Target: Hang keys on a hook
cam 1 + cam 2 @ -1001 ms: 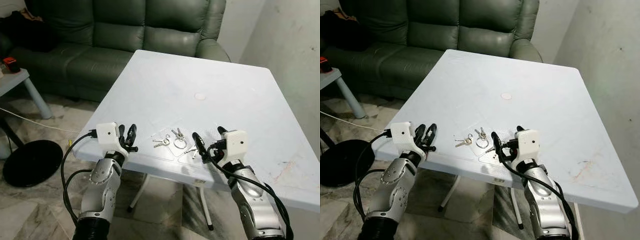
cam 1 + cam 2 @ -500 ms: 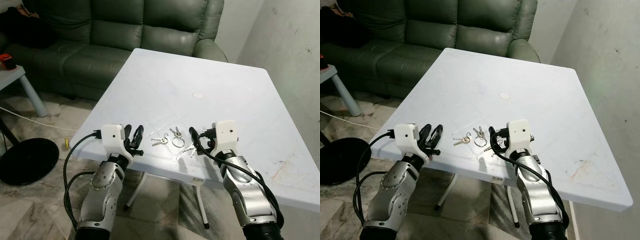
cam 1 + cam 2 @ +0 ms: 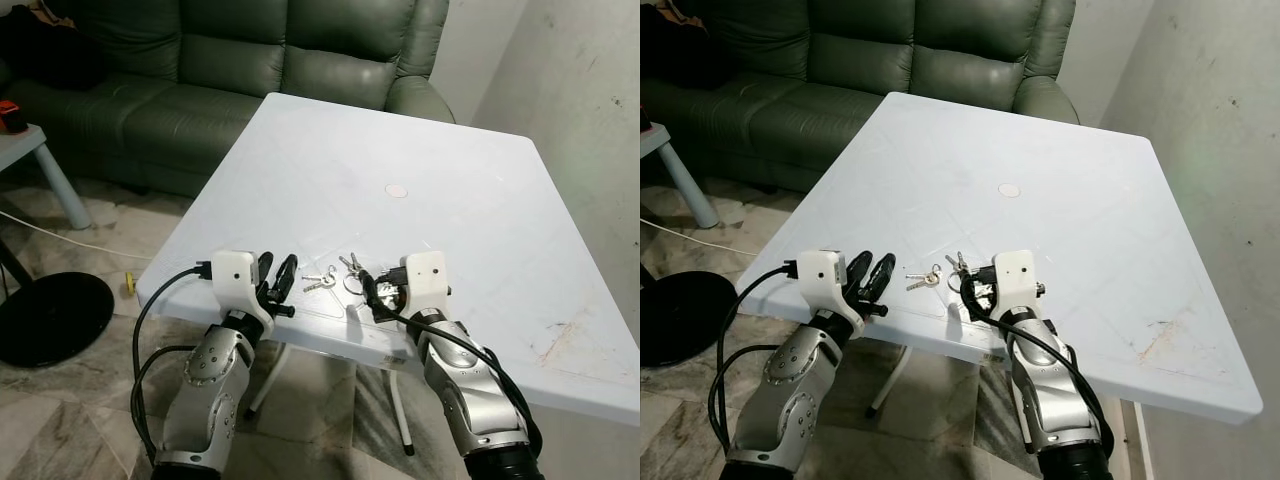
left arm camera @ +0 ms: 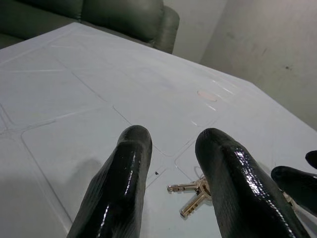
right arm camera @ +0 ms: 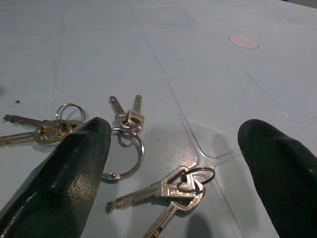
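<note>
The right gripper (image 5: 171, 163) spreads wide over the keys (image 5: 148, 168) (rings legible from its wrist), left gripper (image 4: 171, 178) parted nearby.

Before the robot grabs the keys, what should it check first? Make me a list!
1. Keys lying flat and free on the white table: ok.
2. Right gripper open wide with fingers on either side of the nearest keys: ok.
3. Big key ring joined to every key cluster, so all lift together: not ok.
4. Left gripper out of the way, at the table's near edge beside the keys, not touching them: ok.
5. A hook to hang them on in sight: not ok; the sofa and wall beyond the table carry none.
</note>
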Available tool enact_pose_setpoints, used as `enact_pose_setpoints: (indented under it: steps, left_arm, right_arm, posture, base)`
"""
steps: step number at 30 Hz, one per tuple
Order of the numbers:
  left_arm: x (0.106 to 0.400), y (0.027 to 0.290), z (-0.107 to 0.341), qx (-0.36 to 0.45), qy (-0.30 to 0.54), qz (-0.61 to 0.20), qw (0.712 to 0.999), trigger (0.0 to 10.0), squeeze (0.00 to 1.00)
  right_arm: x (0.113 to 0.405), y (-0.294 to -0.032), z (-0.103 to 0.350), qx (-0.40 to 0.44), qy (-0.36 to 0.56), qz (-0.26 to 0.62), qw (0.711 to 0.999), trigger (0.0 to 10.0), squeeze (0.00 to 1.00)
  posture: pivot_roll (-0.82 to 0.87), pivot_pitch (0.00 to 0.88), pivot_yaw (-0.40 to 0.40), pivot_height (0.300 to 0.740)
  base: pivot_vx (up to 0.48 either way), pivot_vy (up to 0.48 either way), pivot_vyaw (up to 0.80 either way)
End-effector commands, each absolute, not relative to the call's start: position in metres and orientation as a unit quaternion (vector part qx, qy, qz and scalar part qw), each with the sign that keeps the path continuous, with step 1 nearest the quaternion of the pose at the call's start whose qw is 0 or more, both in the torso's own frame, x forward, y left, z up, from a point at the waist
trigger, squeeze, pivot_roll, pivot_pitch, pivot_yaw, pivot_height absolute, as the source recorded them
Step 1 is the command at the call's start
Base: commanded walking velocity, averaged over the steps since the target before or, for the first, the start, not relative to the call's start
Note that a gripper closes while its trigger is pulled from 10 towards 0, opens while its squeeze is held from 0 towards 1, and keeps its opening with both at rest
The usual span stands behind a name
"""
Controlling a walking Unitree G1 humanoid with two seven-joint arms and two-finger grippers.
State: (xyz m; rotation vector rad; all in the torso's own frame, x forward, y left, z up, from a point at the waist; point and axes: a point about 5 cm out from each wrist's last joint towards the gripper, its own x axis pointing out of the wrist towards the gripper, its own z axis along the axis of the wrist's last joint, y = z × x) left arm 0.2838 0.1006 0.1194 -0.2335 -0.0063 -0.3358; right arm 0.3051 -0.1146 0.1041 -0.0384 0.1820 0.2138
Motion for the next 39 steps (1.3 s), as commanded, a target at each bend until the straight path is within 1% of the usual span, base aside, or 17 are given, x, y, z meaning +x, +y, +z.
enact_pose_setpoints:
  steps: [1, 11, 15, 26, 39]
  left_arm:
    - [0.279, 0.094, 0.12, -0.116, -0.001, -0.176, 0.977, 10.0, 0.0]
    - [0.271, 0.096, 0.119, -0.113, 0.005, -0.167, 0.979, 10.0, 0.0]
    - [0.264, 0.097, 0.118, -0.11, 0.01, -0.165, 0.98, 10.0, 0.0]
    - [0.246, 0.098, 0.117, -0.104, 0.026, -0.166, 0.98, 10.0, 0.0]
    - [0.233, 0.097, 0.118, -0.106, 0.039, -0.163, 0.98, 10.0, 0.0]
  right_arm:
    - [0.307, -0.118, 0.106, -0.023, 0.087, 0.098, 0.991, 10.0, 0.0]
    - [0.306, -0.12, 0.106, -0.009, 0.092, 0.075, 0.993, 10.0, 0.0]
    - [0.305, -0.117, 0.11, 0.012, 0.073, 0.077, 0.994, 10.0, 0.0]
    - [0.301, -0.117, 0.108, 0.007, 0.076, 0.071, 0.995, 10.0, 0.0]
    - [0.299, -0.108, 0.11, 0.034, 0.08, 0.071, 0.994, 10.0, 0.0]
  posture:
    - [0.13, 0.055, -0.142, 0.74]
    - [0.16, 0.08, -0.151, 0.74]
    - [0.17, 0.101, -0.152, 0.74]
    - [0.2, 0.148, -0.149, 0.74]
    - [0.22, 0.175, -0.15, 0.74]
  base:
    - [0.0, 0.0, 0.0]
    - [0.0, 0.0, 0.0]
    - [0.0, 0.0, 0.0]
    - [0.0, 0.0, 0.0]
    - [0.0, 0.0, 0.0]
